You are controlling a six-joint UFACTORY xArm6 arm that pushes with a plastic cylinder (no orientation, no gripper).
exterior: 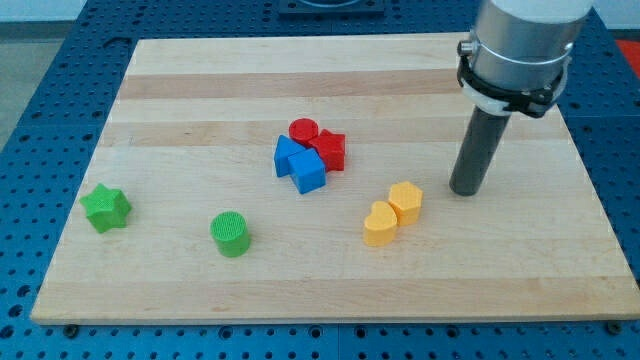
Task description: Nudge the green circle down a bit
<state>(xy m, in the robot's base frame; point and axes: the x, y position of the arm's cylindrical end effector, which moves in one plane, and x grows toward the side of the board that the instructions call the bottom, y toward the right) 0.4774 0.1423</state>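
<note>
The green circle stands on the wooden board at the lower left of the middle. My tip rests on the board at the view's right, far to the right of the green circle and a little above its level. The tip touches no block; the nearest is the yellow hexagon, just to its left.
A green star lies at the left. A red circle, a red star and two blue blocks cluster at the centre. A yellow heart touches the yellow hexagon.
</note>
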